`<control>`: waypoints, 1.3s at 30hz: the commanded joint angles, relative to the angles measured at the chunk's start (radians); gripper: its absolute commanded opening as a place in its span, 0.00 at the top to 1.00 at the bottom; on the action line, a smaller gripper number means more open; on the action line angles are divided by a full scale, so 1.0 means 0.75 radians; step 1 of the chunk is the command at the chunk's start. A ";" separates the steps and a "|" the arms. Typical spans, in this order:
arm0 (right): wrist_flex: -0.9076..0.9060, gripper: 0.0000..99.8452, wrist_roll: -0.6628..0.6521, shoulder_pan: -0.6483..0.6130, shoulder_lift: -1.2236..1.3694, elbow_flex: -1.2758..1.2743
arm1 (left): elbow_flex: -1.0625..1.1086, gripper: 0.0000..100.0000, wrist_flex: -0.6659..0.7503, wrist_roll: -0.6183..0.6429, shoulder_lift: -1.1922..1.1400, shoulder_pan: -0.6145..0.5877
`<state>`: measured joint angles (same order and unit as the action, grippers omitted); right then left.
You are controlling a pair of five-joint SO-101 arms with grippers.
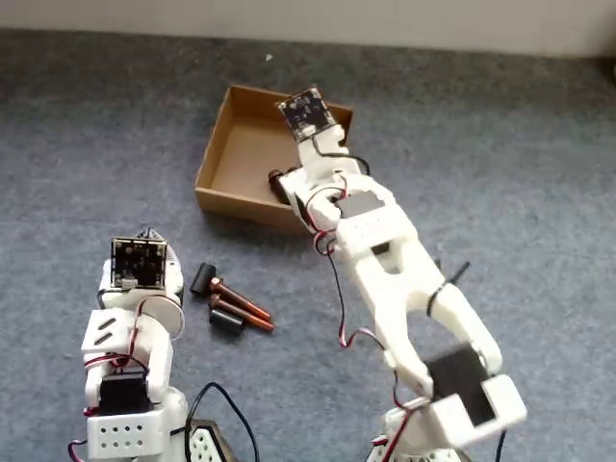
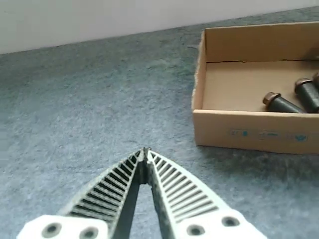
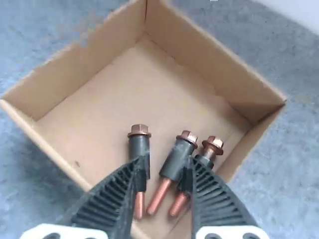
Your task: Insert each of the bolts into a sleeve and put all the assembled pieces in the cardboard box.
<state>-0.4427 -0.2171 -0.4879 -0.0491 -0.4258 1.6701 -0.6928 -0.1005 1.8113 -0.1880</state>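
Observation:
My right gripper [image 3: 163, 175] hangs open over the cardboard box [image 3: 65, 74]. Three assembled pieces lie on the box floor, each a copper bolt in a black sleeve. The left piece [image 3: 139, 144] lies by one finger, the middle piece [image 3: 175, 159] lies between the fingers, and the right piece [image 3: 212, 147] lies beside the other. My left gripper [image 2: 144, 153] is shut and empty, low over the carpet and well short of the box [image 2: 249, 129]. Two loose copper bolts [image 1: 245, 306] and two black sleeves [image 1: 202, 278] lie on the carpet to the right of the left arm [image 1: 140, 265].
Grey carpet [image 1: 481, 144] covers the whole table. The box [image 1: 214, 154] stands at the back centre with the right arm [image 1: 385, 250] stretched over its near right corner. Open carpet lies left of the box and at the far right.

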 commanded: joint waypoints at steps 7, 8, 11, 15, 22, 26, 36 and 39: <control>-0.103 0.89 -0.012 -0.253 -0.476 -0.300 | -0.052 0.99 0.078 -0.006 0.015 -0.214; -0.165 0.89 -0.012 -0.285 -0.498 -0.310 | -0.052 0.99 0.086 -0.006 0.015 -0.232; -0.326 0.89 -0.008 -0.388 -0.512 -0.314 | -0.052 0.99 0.115 0.043 0.013 -0.300; -0.429 0.89 -0.012 -0.545 -0.512 -0.324 | -0.058 0.98 0.115 0.166 0.013 -0.392; -0.461 0.89 -0.045 -0.668 -0.508 -0.324 | -0.058 0.98 0.115 0.168 0.013 -0.396; -0.461 0.89 -0.059 -0.715 -0.508 -0.324 | -0.062 0.98 0.115 0.168 0.013 -0.396; -0.463 0.89 -0.059 -0.768 -0.181 -0.247 | -0.056 0.98 0.153 0.172 0.013 -0.435; -0.463 0.89 -0.059 -0.766 -0.116 -0.169 | -0.052 0.98 0.172 0.190 0.013 -0.484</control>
<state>-0.7833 -0.2539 -1.0526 -0.1504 -0.6406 1.6671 -0.5976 0.0146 1.8113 -0.5056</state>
